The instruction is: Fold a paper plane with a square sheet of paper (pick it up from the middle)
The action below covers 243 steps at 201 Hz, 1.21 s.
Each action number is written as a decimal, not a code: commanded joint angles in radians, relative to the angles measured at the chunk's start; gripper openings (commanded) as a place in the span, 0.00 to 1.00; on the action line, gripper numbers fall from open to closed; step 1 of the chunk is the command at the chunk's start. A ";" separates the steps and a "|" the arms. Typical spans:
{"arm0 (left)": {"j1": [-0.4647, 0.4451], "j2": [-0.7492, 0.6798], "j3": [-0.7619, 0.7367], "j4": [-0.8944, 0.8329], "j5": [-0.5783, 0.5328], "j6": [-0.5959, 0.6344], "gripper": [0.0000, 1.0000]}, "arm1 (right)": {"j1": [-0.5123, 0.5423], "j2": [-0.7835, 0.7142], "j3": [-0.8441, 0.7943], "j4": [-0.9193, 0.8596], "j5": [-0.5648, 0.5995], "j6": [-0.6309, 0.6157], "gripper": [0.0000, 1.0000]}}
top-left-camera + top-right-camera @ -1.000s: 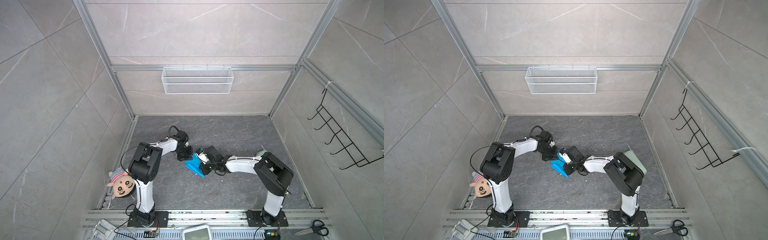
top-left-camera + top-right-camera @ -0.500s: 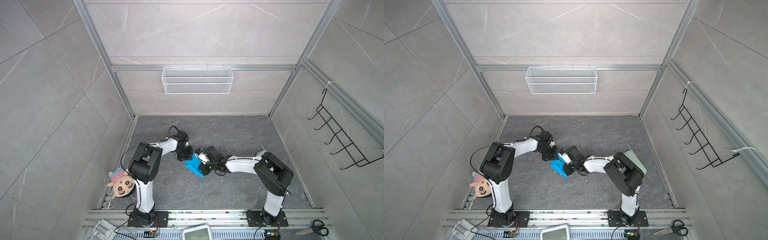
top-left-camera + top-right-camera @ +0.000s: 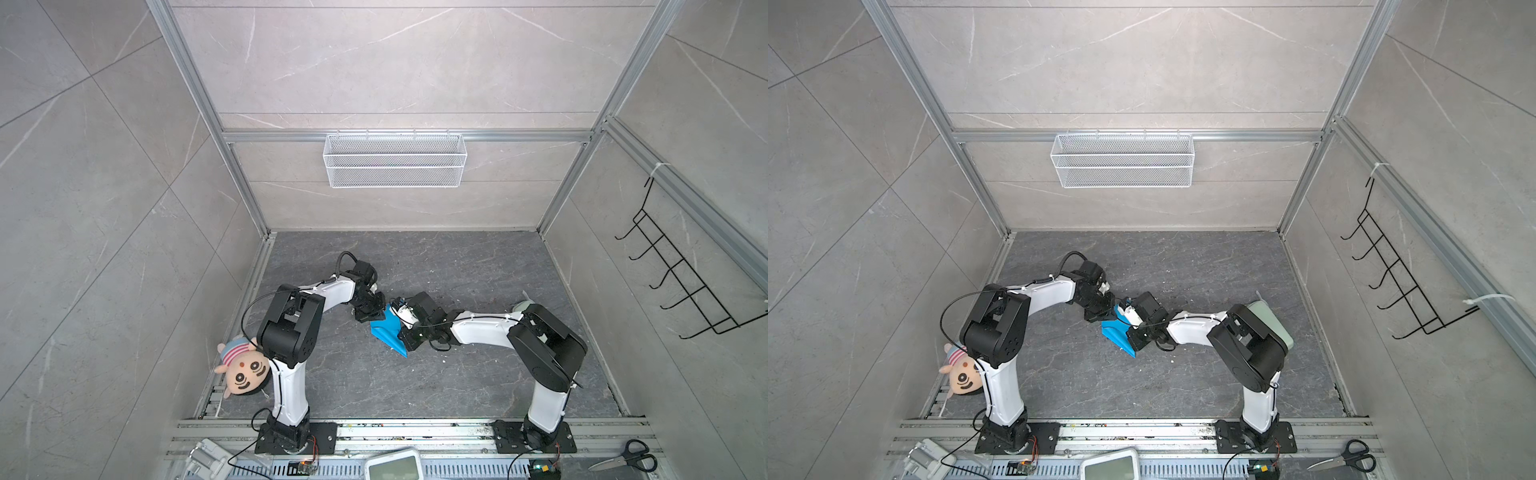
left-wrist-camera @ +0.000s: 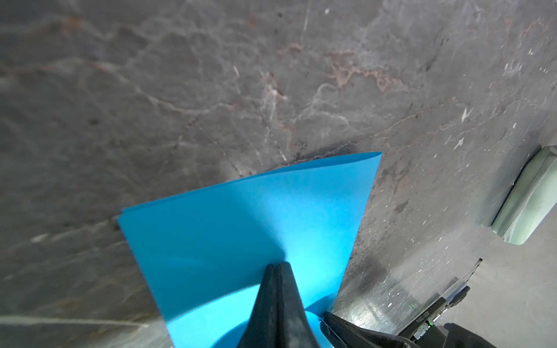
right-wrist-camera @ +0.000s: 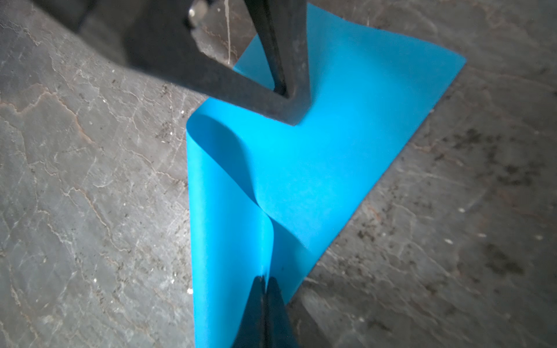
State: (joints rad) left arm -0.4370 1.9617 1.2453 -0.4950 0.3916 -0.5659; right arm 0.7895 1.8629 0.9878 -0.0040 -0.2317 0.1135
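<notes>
The square sheet of paper (image 3: 386,332) (image 3: 1117,331) is bright blue and lies bent over on itself on the dark stone floor, between the two arms in both top views. My left gripper (image 3: 373,315) (image 4: 277,265) is shut, its black tips pressed down on top of the sheet (image 4: 241,226). From the opposite end my right gripper (image 3: 402,334) (image 5: 265,279) is shut on the sheet (image 5: 331,165), where a curved crease runs into its tips. The left gripper's fingers (image 5: 289,99) show in the right wrist view. No finished paper plane is in view.
A plush doll (image 3: 241,370) lies by the left arm's base. A pale green object (image 3: 1271,324) sits behind the right arm. A wire basket (image 3: 395,160) hangs on the back wall, a black hook rack (image 3: 685,286) on the right wall. Scissors (image 3: 623,457) lie on the front rail.
</notes>
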 commanded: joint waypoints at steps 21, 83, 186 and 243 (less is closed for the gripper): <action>0.026 -0.075 -0.049 0.018 -0.014 -0.073 0.10 | -0.005 0.033 0.015 -0.040 0.005 0.013 0.00; 0.063 -0.301 -0.234 0.200 0.029 -0.222 0.23 | -0.006 0.043 0.027 -0.050 -0.005 0.017 0.00; -0.065 -0.406 -0.519 0.578 0.068 -0.387 0.16 | -0.018 0.073 0.073 -0.098 -0.052 0.024 0.00; -0.083 -0.362 -0.567 0.635 0.038 -0.393 0.12 | -0.022 0.089 0.102 -0.133 -0.057 0.024 0.00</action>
State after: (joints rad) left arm -0.5194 1.5951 0.7090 0.0845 0.4385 -0.9463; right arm 0.7723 1.9167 1.0737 -0.0692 -0.2859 0.1211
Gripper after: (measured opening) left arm 0.118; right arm 0.050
